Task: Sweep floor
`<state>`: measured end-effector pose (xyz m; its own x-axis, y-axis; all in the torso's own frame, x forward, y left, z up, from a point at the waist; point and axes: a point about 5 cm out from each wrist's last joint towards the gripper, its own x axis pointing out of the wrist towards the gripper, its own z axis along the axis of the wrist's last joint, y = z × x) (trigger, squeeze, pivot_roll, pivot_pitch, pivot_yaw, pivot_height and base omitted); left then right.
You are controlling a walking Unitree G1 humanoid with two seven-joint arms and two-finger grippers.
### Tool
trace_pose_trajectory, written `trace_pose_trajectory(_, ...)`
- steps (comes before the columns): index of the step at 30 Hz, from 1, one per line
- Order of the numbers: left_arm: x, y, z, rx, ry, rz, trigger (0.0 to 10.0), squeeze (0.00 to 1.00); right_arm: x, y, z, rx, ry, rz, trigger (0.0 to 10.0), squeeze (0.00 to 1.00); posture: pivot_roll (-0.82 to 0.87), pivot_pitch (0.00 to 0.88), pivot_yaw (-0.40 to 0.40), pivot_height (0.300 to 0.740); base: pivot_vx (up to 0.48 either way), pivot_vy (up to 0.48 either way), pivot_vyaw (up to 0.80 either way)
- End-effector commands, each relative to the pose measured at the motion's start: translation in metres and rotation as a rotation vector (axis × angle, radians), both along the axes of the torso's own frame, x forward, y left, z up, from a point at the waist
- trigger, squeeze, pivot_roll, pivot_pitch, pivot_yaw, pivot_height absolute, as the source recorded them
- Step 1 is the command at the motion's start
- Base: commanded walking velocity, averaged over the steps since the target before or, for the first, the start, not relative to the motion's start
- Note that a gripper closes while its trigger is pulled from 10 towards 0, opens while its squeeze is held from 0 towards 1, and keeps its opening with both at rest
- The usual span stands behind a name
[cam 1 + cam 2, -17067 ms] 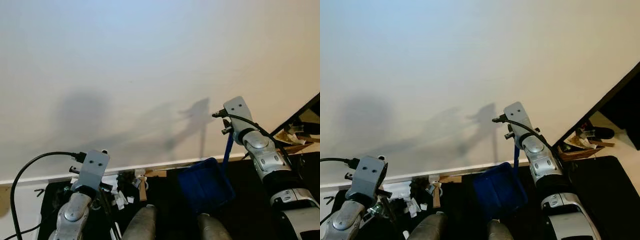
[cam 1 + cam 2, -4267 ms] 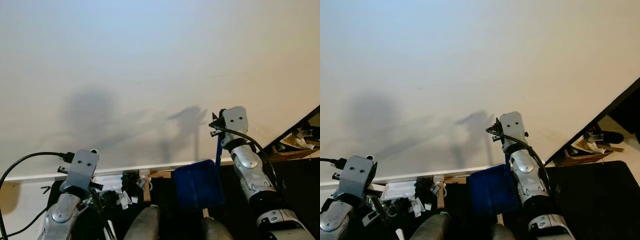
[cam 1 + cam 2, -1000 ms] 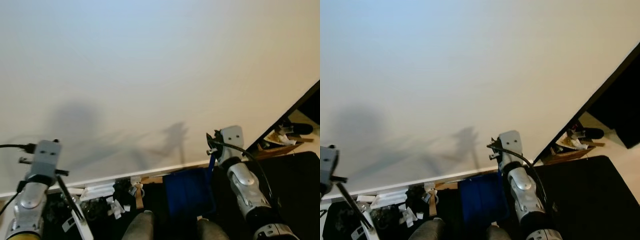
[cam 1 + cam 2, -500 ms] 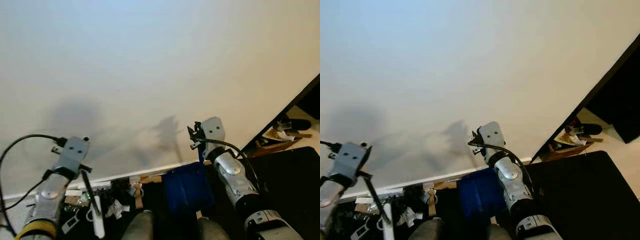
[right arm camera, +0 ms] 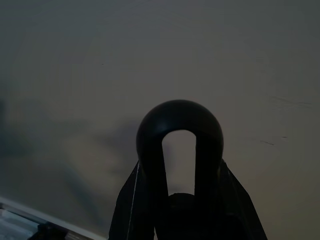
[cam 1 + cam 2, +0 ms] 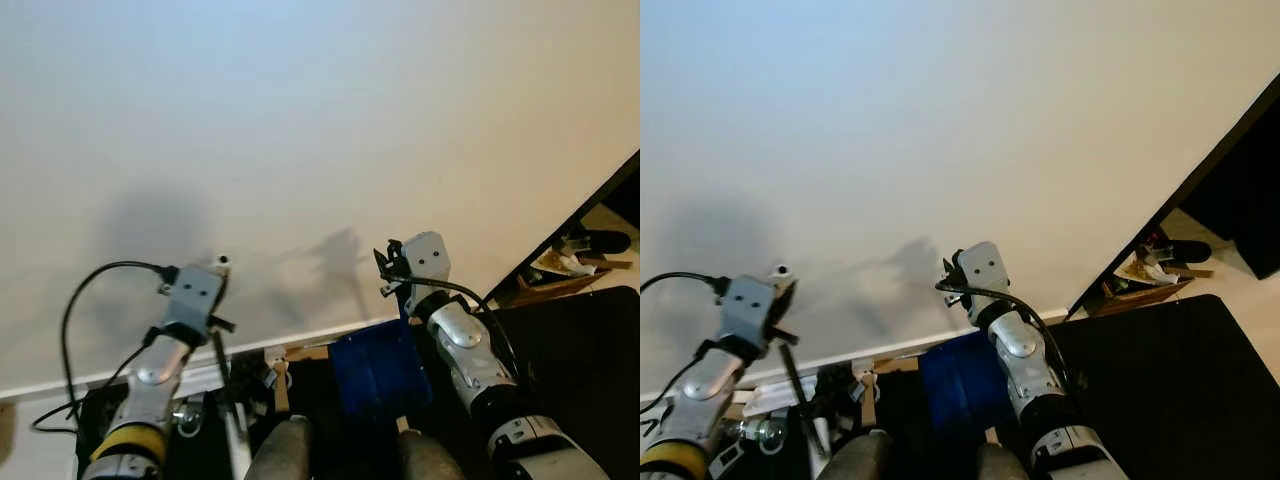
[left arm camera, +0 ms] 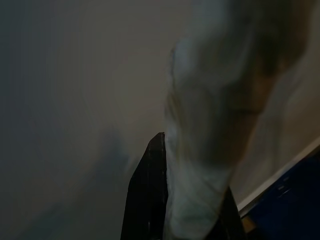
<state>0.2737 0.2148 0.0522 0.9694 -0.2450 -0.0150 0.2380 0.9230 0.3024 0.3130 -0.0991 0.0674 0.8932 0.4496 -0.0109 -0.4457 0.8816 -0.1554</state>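
I face a pale wall with a white baseboard point(image 6: 320, 335). My left gripper point(image 6: 212, 325) is shut on the thin handle of a brush point(image 6: 237, 445), which hangs down toward scraps of paper and debris point(image 6: 272, 372) on the dark floor by the baseboard. In the left wrist view the whitish handle point(image 7: 200, 165) is blurred between the black fingers point(image 7: 147, 200). My right gripper point(image 6: 400, 292) is shut on the upright handle of a blue dustpan point(image 6: 375, 365), whose pan rests on the floor just right of the debris. The handle's black loop end point(image 5: 179, 117) stands out past my fingers.
My own legs point(image 6: 285, 450) are at the bottom, close to the dustpan. A black mat point(image 6: 580, 350) covers the floor on the right. Beyond it sits a cardboard box of clutter point(image 6: 562, 275) under a dark furniture edge point(image 6: 600, 190).
My left arm has swung a little to the right with the brush. The right gripper and dustpan have shifted to the left.
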Motion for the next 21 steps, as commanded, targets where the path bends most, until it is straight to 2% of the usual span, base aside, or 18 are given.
trace_pose_trajectory(1, 0.007, -0.017, 0.011, -0.054, -0.072, -0.031, 10.0, 0.35, -0.011, 0.011, -0.018, 0.042, 0.103, 0.036, 10.0, 0.00, 0.16, 0.204, 0.029, 0.740, 0.000, 0.000, 0.00)
trace_pose_trajectory(4, 0.014, -0.029, 0.017, -0.086, -0.100, -0.048, 10.0, 0.35, -0.010, 0.012, -0.018, 0.043, 0.100, 0.041, 10.0, 0.00, 0.16, 0.204, 0.027, 0.740, 0.000, 0.000, 0.00)
trace_pose_trajectory(12, 0.021, -0.042, 0.029, -0.126, -0.149, -0.068, 10.0, 0.35, -0.010, 0.013, -0.017, 0.043, 0.097, 0.042, 10.0, 0.00, 0.17, 0.198, 0.028, 0.740, 0.000, 0.000, 0.00)
trace_pose_trajectory(13, 0.019, -0.039, 0.036, -0.131, -0.178, -0.075, 10.0, 0.35, -0.010, 0.014, -0.017, 0.043, 0.096, 0.042, 10.0, 0.00, 0.18, 0.197, 0.031, 0.740, 0.000, 0.000, 0.00)
trace_pose_trajectory(15, 0.018, -0.036, 0.039, -0.130, -0.187, -0.075, 10.0, 0.35, -0.010, 0.014, -0.017, 0.043, 0.096, 0.042, 10.0, 0.00, 0.18, 0.197, 0.031, 0.740, 0.000, 0.000, 0.00)
trace_pose_trajectory(19, 0.005, -0.009, 0.050, -0.084, -0.227, -0.045, 10.0, 0.35, -0.011, 0.016, -0.019, 0.044, 0.098, 0.047, 10.0, 0.00, 0.20, 0.193, 0.033, 0.740, 0.000, 0.000, 0.00)
trace_pose_trajectory(20, 0.005, -0.009, 0.050, -0.084, -0.227, -0.045, 10.0, 0.35, -0.011, 0.016, -0.019, 0.044, 0.098, 0.047, 10.0, 0.00, 0.20, 0.193, 0.033, 0.740, 0.000, 0.000, 0.00)
trace_pose_trajectory(21, -0.006, 0.013, 0.057, -0.037, -0.241, -0.008, 10.0, 0.34, -0.011, 0.016, -0.019, 0.045, 0.100, 0.048, 10.0, 0.00, 0.21, 0.194, 0.033, 0.740, 0.000, 0.000, 0.00)
